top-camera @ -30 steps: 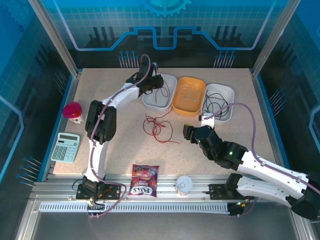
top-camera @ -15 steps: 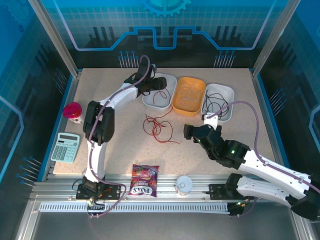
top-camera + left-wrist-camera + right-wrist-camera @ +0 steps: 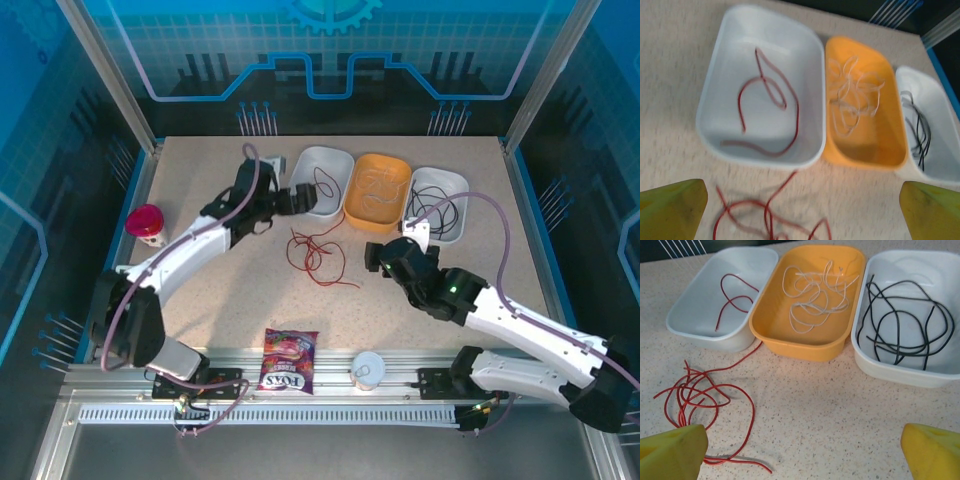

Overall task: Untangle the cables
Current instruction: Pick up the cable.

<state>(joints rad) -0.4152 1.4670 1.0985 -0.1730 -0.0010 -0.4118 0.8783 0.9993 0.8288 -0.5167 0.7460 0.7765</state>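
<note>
The left gripper (image 3: 298, 197) hangs well above the table by the near left corner of the left white tray (image 3: 312, 212). Its yellow fingers (image 3: 670, 210) are spread wide apart with nothing between them. The right gripper (image 3: 385, 255) hovers over the table (image 3: 480, 200) just near of the orange tray (image 3: 356, 222), and its fingers (image 3: 935, 452) are also splayed and empty. Three trays sit side by side along the far part of the table. The left white one holds a single red cable (image 3: 767, 100) lying in a loose loop. The orange one in the middle holds the whitish cables (image 3: 815, 295) in a light heap. The right white tray (image 3: 900, 372) holds the black cables (image 3: 900, 325), coiled over one another. On the bare tabletop near of the left tray, between the two grippers, lies a red tangle (image 3: 700, 395) of several looping strands. One strand runs up to that tray's near wall, though I cannot tell whether it goes over the rim. Off to the left stands a red-lidded pot (image 3: 147, 224). At the near edge lie a sweets packet (image 3: 288, 360) and a small white cup (image 3: 367, 370), well apart from the cables.
</note>
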